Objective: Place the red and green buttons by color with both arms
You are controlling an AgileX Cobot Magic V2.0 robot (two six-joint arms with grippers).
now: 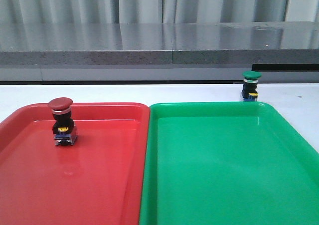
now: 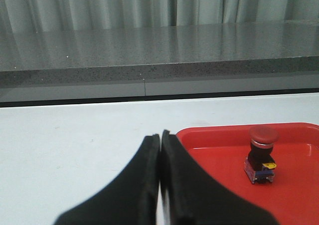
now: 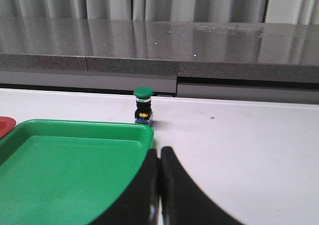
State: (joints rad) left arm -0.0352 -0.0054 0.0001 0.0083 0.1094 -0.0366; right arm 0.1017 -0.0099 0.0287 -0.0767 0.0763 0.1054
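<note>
Two buttons in frame, both upright. Red button (image 1: 62, 121): dark red mushroom cap, black body, yellow mark, blue-grey base. It stands inside the red tray (image 1: 99, 185), in the far left part of the tray floor, near the far rim but not touching it. Green button (image 1: 250, 86): green cap, same black body with yellow mark. It stands on the white table (image 1: 124, 93), outside the green tray (image 1: 224, 185), just beyond that tray's far right corner; whether the base touches the rim cannot be told from the front view. The right wrist view shows it just past the tray's corner, apparently clear of the rim.

Trays: red on the robot's left, green on the right, long edges side by side and touching or nearly so. The green tray floor holds no button.

Left gripper (image 2: 160, 135): black fingers pressed together, tips meeting, nothing between them. It sits over the table just beside the near corner of the red tray, with the red button ahead of it and apart. Right gripper (image 3: 159, 151): fingers likewise closed tip to tip, holding nothing, placed at the green tray's edge, the green button well ahead of it.

Background: grey stone-look ledge (image 1: 149, 45) along the table's far side, pale curtain (image 1: 149, 3) behind
</note>
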